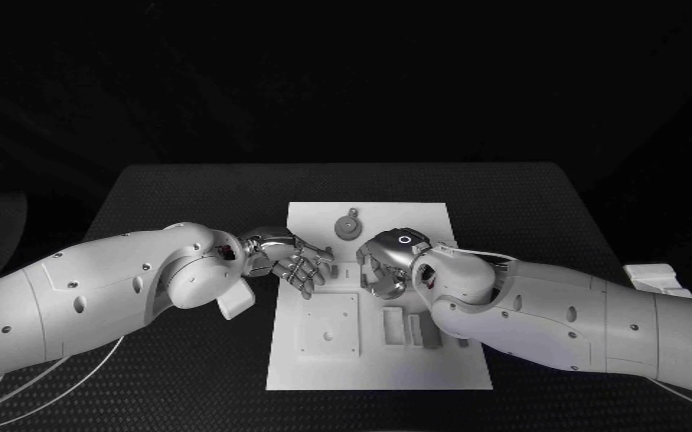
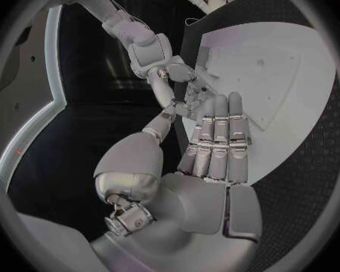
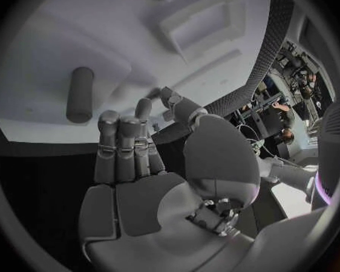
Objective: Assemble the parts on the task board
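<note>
This looks like a robot lab. A black table [image 1: 173, 202] stands in a dark room with a white task board [image 1: 378, 372] on it. Desks with gear [image 3: 294, 60] show behind.

Dim, dark surround; wrist views fisheye-bent at rim.

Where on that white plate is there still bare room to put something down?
The far strip of the task board beside the round grey part is bare, and so is the near edge. The middle is crowded: the left hand and right hand hover there, with raised blocks nearer.
</note>
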